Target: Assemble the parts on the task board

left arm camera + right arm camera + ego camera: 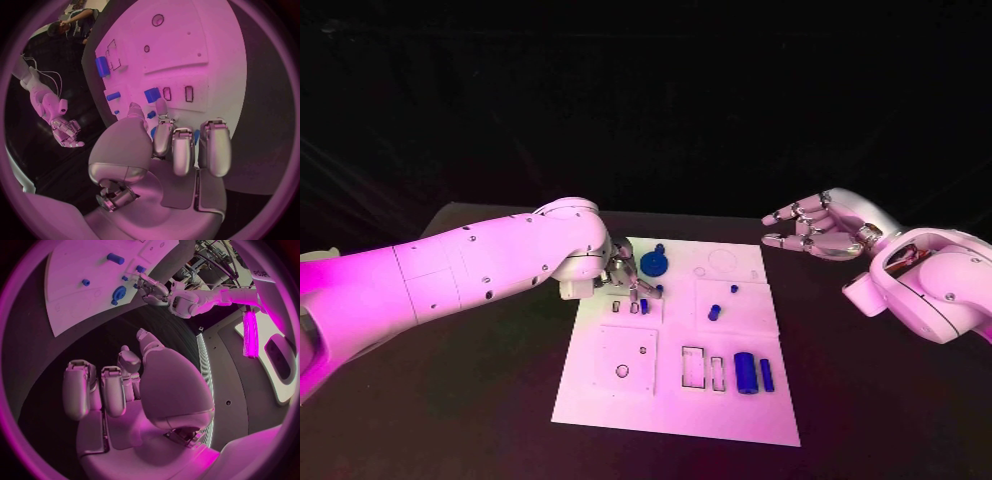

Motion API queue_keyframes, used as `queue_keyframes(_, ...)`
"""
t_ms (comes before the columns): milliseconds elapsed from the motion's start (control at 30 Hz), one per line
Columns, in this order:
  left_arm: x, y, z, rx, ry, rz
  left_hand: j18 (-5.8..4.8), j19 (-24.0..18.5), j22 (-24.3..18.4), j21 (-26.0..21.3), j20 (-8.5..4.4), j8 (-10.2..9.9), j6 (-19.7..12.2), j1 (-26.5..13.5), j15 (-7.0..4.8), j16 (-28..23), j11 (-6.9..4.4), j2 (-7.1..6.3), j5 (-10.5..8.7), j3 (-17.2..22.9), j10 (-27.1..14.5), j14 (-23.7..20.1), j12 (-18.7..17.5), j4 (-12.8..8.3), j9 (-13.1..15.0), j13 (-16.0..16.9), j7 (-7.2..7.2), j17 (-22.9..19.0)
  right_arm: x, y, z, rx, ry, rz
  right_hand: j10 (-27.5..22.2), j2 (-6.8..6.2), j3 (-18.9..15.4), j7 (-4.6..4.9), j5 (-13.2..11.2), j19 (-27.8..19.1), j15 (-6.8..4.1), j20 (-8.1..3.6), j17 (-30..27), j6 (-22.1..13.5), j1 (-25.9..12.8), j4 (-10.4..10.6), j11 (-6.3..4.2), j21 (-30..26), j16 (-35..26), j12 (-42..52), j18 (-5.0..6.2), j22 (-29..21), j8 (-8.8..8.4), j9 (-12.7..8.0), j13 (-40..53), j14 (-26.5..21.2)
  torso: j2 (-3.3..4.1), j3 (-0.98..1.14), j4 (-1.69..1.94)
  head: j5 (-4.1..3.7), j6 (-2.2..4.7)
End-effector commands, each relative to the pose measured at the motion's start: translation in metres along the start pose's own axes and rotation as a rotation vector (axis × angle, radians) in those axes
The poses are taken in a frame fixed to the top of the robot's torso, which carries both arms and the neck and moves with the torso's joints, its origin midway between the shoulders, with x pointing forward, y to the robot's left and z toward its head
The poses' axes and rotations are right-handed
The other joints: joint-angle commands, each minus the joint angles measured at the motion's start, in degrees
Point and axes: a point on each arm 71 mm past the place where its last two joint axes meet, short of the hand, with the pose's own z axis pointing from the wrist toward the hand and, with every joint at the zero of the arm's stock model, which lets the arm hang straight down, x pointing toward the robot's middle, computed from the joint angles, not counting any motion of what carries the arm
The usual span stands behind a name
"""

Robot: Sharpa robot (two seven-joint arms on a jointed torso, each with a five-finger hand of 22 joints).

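The left hand [610,272] is down over the far left part of the white board [632,400], which lies in the middle of the black tabletop [473,400]. Its fingers [181,150] are curled downward close together, their tips right at a small blue block [152,94] standing beside two little rectangular slots. They do not pinch that block; whether they touch it I cannot tell. My guess is that the fitting step is still to come: a small piece to be set or pressed into its seat near those slots. That step would call for a straight, gentle push with the piece kept upright, then a clean release without dragging it sideways.

The right hand [816,228] hangs above the tabletop off the far right corner of the board, well apart from every piece, fingers spread and loosely bent, holding nothing.

Counting what I can make out on the board from above: one round blue disc [655,265] at the far edge just right of the left hand, with a small peg just beyond it; one tiny blue peg [734,288] and one short blue piece [714,313] in the middle right; two blue cylinders [746,372] lying side by side near the right edge, close to me; and the small block at the left fingers, with another small piece beside them. That makes eight blue pieces, though something smaller may be hidden beneath the hand.
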Motion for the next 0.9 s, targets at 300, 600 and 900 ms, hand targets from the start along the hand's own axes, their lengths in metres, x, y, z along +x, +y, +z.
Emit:
queue_keyframes(300,0.0028,-0.0036,0.0042,-0.051,0.03,0.046,-1.12,1.9,5.7,0.4,-0.29,0.4,-0.6,1.7,-0.5,0.2,0.07,1.68,-0.22,0.1,0.5,6.0,0.4,-0.4,1.0,0.3,-0.02,15.1,0.002,0.0001,0.001,0.004,0.007,-0.002,0.3,0.26,-0.3,-0.02,0.3,0.1,-0.27,-0.41,8.0,0.4,0.5,0.0,0.09,-0.4,-0.2,-0.2,0.29,-0.1,0.15,0.0,-0.1,4.5,0.01,-0.06,-0.03,0.09,-0.44)
queue_keyframes(600,0.0045,-0.0057,0.0057,-0.053,0.041,0.057,-1.12,1.9,5.8,0.5,-0.15,0.4,-0.8,3.5,-0.4,0.2,0.15,2.14,0.0,0.6,0.5,6.0,0.5,-0.6,1.9,0.4,0.07,15.1,0.0023,-0.0004,0.0012,0.007,0.011,-0.002,0.2,0.29,-0.3,-0.01,0.5,0.1,-0.27,-0.42,7.9,0.4,0.5,0.0,0.08,-0.5,-0.3,-0.3,0.31,-0.2,0.15,0.0,-0.2,4.5,-0.02,0.0,0.08,0.17,-0.75)
queue_keyframes(900,0.0058,-0.0071,0.006,-0.052,0.051,0.066,-1.13,1.9,6.0,0.5,-0.09,0.4,-1.0,4.7,-0.35,0.2,0.19,2.25,0.03,1.1,0.5,6.0,0.5,-0.7,2.5,0.6,0.1,15.1,0.0029,-0.0004,0.0014,0.008,0.014,-0.002,0.2,0.29,-0.3,-0.01,0.5,0.1,-0.27,-0.42,7.9,0.4,0.5,0.0,0.08,-0.5,-0.3,-0.3,0.31,-0.2,0.15,0.0,-0.2,4.5,0.01,0.03,0.04,0.33,-0.88)
